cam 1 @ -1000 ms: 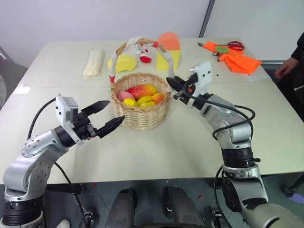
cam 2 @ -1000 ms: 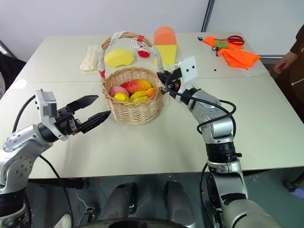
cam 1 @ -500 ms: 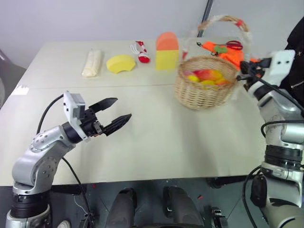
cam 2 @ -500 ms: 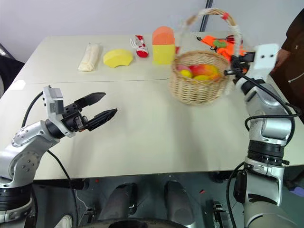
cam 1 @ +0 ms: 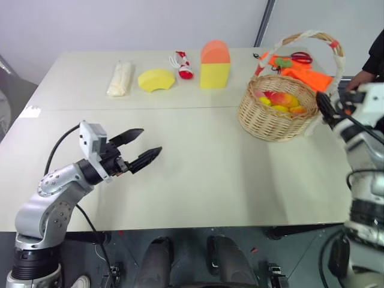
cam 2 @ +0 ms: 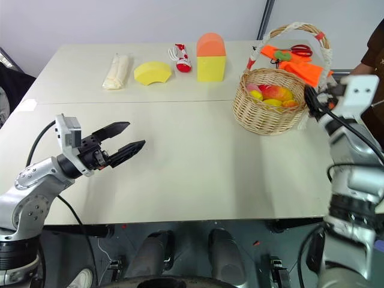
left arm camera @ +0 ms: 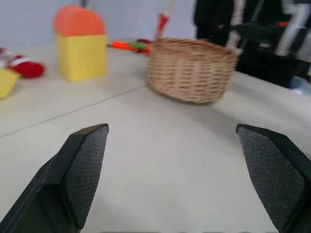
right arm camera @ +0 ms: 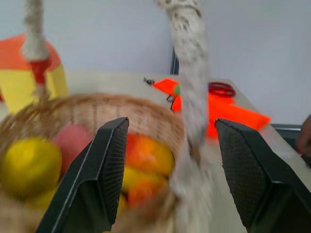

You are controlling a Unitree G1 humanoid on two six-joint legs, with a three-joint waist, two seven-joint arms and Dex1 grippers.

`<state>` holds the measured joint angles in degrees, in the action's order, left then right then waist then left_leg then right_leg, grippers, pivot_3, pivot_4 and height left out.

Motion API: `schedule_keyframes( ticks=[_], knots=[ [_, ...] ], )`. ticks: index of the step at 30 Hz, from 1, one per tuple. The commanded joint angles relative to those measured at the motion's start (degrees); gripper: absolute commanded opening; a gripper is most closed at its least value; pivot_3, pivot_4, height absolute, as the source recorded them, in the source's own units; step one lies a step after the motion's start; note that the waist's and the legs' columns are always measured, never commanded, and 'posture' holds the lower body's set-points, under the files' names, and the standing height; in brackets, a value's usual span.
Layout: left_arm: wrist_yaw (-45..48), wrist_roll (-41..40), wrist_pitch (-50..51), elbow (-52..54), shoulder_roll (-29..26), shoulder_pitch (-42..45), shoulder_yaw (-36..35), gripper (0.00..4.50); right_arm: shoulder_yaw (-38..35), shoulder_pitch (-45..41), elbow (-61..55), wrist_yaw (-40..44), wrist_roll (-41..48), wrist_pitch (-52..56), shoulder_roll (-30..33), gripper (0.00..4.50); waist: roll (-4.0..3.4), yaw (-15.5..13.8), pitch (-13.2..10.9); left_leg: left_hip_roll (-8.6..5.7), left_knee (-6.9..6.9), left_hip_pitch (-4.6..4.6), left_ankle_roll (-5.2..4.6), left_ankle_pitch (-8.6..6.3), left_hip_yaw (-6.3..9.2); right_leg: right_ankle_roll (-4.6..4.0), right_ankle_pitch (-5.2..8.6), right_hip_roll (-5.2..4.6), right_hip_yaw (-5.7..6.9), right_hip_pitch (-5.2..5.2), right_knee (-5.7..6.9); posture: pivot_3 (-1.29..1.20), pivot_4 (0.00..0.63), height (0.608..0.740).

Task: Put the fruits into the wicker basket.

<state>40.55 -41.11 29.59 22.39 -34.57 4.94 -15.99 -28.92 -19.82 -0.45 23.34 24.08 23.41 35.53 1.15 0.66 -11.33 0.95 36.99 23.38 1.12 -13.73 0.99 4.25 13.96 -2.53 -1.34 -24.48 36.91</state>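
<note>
you have the round tan woven wicker basket (cam 1: 278,108) with its white-wrapped, red-banded arched handle standing on the pale bench (cam 1: 198,174) at the upper right of the head view. the small toy fruits (cam 1: 277,100), pink-orange and yellow, lie inside it. your right gripper (cam 2: 313,99) sits at the right edge, just beside the basket's rim and handle; its jaws stand apart with the handle rising between them, gripping nothing. your left gripper (cam 1: 139,150) hovers over bare bench at the lower left, well apart from the basket, jaws spread wide and empty. along the upper edge lie a flat yellow foam wedge (cam 1: 155,79) and an orange-topped yellow arched block (cam 1: 215,64).
</note>
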Motion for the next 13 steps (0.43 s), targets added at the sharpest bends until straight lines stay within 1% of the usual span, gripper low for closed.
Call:
schedule_keyframes(
  ticks=[1, 2, 4, 6, 9, 13],
  knots=[
    [-2.22, 3.00, -1.93, -0.65, -0.50, -1.22, -2.30, 4.50, -1.79, 4.58, -6.21, 5.81, 3.60, -0.32, 2.06, 2.90, -0.02, 0.40, 0.01, 0.00, 0.00, -0.01, 0.00, 0.00, -0.05, -0.02, 0.00, 0.00, -0.03, 0.00, 0.00, 0.00, 0.150, 0.740],
    [-2.75, 3.83, -1.90, -1.64, -0.58, -1.89, -2.60, 4.50, -0.96, 6.79, -7.62, 8.14, 4.04, -0.84, 2.34, 2.90, -0.02, 0.54, 0.01, 0.01, 0.01, -0.06, 0.00, 0.00, -0.09, -0.03, 0.00, 0.00, -0.06, 0.01, 0.01, 0.00, 0.150, 0.740],
    [-3.68, 6.77, -3.55, -4.08, -0.49, -3.62, -2.97, 4.50, 3.55, 11.80, -11.59, 14.84, 4.02, -2.27, 3.49, 2.90, -0.08, 0.66, 0.04, 0.04, 0.00, -0.13, -0.01, 0.00, -0.14, -0.05, -0.01, 0.03, -0.08, 0.02, 0.02, 0.00, 0.150, 0.740],
    [-4.09, 8.07, -4.87, -5.95, 0.07, -4.90, -3.46, 4.50, 8.44, 15.50, -15.20, 20.34, 4.01, -3.45, 4.02, 2.90, -0.08, 0.74, 0.04, 0.14, -0.02, -0.21, -0.02, -0.02, -0.17, 0.02, 0.05, 0.10, -0.09, 0.04, 0.04, 0.00, 0.150, 0.740],
    [-3.96, 9.40, -7.51, -7.50, 0.87, -6.67, -3.92, 4.50, 12.87, 16.92, -16.65, 23.14, 3.43, -4.64, 3.38, 2.90, -0.08, 0.47, 0.04, 0.32, 0.00, -0.19, -0.02, -0.02, -0.20, 0.02, 0.06, 0.18, -0.08, 0.02, 0.01, 0.00, 0.150, 0.740],
    [-4.06, 9.76, -8.14, -6.87, 1.24, -8.71, -4.18, 4.50, 15.58, 16.01, -14.69, 23.69, 2.07, -6.28, 2.87, 2.90, -0.07, 0.11, 0.04, 0.42, 0.03, -0.11, -0.01, -0.03, -0.28, -0.07, 0.01, 0.09, -0.07, 0.01, -0.09, 0.00, 0.150, 0.740]
  ],
)
